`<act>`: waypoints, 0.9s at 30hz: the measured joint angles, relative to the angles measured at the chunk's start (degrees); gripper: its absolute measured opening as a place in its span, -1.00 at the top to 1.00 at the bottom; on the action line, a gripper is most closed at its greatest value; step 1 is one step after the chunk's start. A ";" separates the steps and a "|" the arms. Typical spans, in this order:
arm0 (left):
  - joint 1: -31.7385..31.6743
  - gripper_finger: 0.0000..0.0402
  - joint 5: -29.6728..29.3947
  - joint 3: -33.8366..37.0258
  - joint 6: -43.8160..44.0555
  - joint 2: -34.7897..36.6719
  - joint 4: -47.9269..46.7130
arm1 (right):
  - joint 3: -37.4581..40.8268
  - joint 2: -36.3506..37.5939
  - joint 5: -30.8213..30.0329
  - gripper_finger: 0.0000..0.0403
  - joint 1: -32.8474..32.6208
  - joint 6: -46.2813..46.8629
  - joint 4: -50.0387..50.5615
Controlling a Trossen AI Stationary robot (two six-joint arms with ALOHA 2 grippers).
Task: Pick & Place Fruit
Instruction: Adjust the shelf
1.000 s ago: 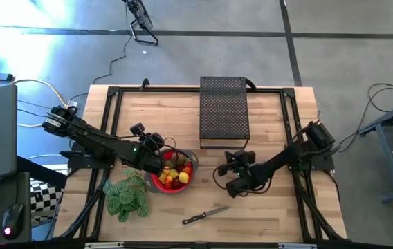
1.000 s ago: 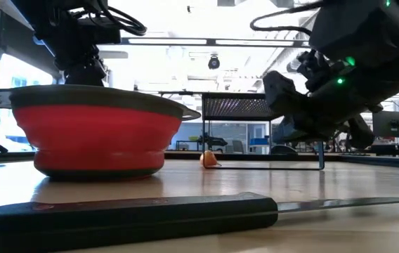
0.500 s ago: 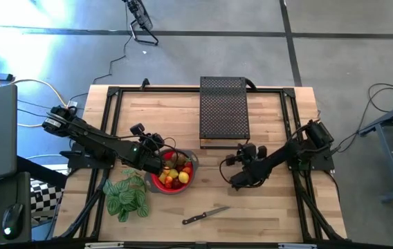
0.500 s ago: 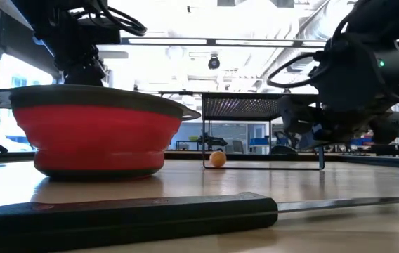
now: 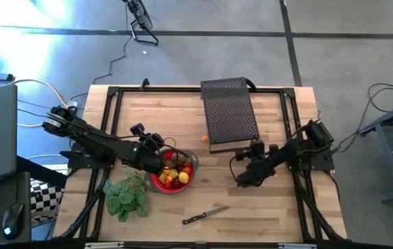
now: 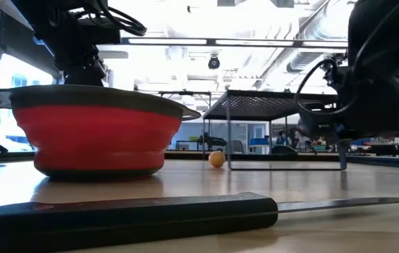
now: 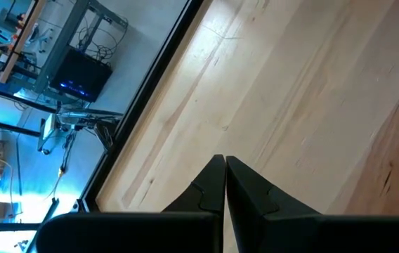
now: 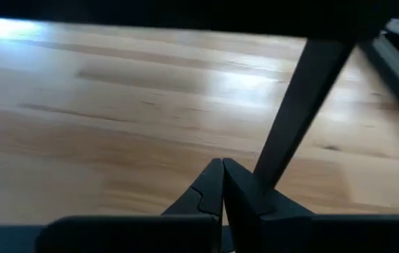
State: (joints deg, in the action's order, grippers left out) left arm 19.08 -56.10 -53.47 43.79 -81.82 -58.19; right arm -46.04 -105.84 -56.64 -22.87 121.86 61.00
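Observation:
A red bowl with a grey rim stands left of the table's middle and holds several small fruit, yellow, red and brown. One tiny orange fruit lies on the wood by the near left corner of a black perforated stand. My left gripper hangs shut over the bowl's left rim, touching nothing. My right gripper is shut, its tips under the stand's near right corner. My right gripper's shut fingers lie beside the stand's near right leg, about midway up it. One finger's outer side seems to be against that leg. The fingers come from the table's near right, slanting down. The stand rests on its legs, turned askew.
A green striped plant lies near the bowl, toward the front left. A black-handled knife lies near the front edge. Black frame rails run along the table's sides.
My right gripper has gone toward the table's far right, up to the stand, and has turned on its wrist, staying shut. The stand's near end has swung toward the right edge, so it now stands askew and the orange fruit lies uncovered beside it.

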 joint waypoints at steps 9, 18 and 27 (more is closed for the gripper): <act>0.01 0.95 -0.02 0.00 0.00 0.00 0.02 | 0.04 0.00 4.85 0.99 0.00 6.60 14.46; -0.01 0.95 -0.02 0.00 -0.02 0.00 0.21 | 0.22 0.00 8.85 0.99 0.00 7.15 19.42; 0.01 0.95 0.41 -0.17 -0.02 0.00 1.15 | 0.22 4.81 8.73 0.99 -4.45 7.04 17.21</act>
State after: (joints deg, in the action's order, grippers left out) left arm 19.09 -55.69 -53.65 43.77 -81.82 -57.04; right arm -45.82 -101.03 -47.91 -27.32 128.90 78.21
